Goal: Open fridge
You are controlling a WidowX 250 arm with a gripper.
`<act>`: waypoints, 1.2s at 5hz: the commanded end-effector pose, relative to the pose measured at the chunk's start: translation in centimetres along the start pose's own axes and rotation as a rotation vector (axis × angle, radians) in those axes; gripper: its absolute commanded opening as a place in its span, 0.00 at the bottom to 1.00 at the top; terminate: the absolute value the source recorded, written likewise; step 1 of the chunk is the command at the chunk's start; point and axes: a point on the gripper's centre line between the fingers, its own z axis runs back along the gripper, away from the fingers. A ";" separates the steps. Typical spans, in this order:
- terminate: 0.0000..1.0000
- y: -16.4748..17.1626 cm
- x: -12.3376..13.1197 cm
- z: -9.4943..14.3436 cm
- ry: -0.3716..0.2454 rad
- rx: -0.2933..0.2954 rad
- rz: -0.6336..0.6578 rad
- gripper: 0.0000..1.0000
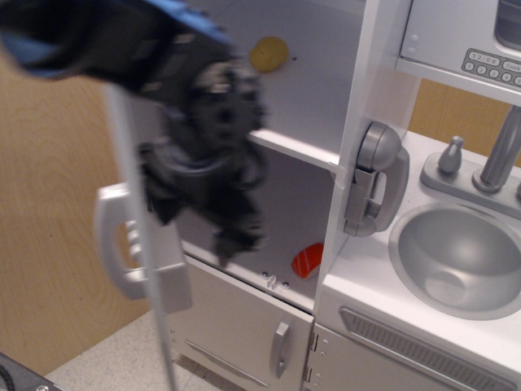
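The fridge door (138, 244) stands swung far open and shows almost edge-on at the left. Its curved silver handle (114, 252) sticks out to the left. The white fridge interior (309, 106) is exposed, with a shelf (293, 148) across it. My gripper (195, 228) is motion-blurred. It hangs in front of the opening, just right of the door's edge. Its black fingers (236, 240) look spread, with nothing between them. Whether the gripper touches the door's inner face I cannot tell.
A yellow item (269, 53) sits on the upper level and a red item (308, 261) on the fridge floor. The lower door (244, 326) with its short handle is shut. A grey wall phone (374, 179), sink (460, 261), faucet (505, 147) and keypad (492, 65) are at the right. A wood panel (49, 244) is at the left.
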 end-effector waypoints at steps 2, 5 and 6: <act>0.00 8.9 -2.2 -0.5 0.022 0.111 0.127 1.00; 0.00 13.5 3.0 -3.5 -0.012 0.139 0.336 1.00; 1.00 13.5 3.0 -3.5 -0.012 0.139 0.336 1.00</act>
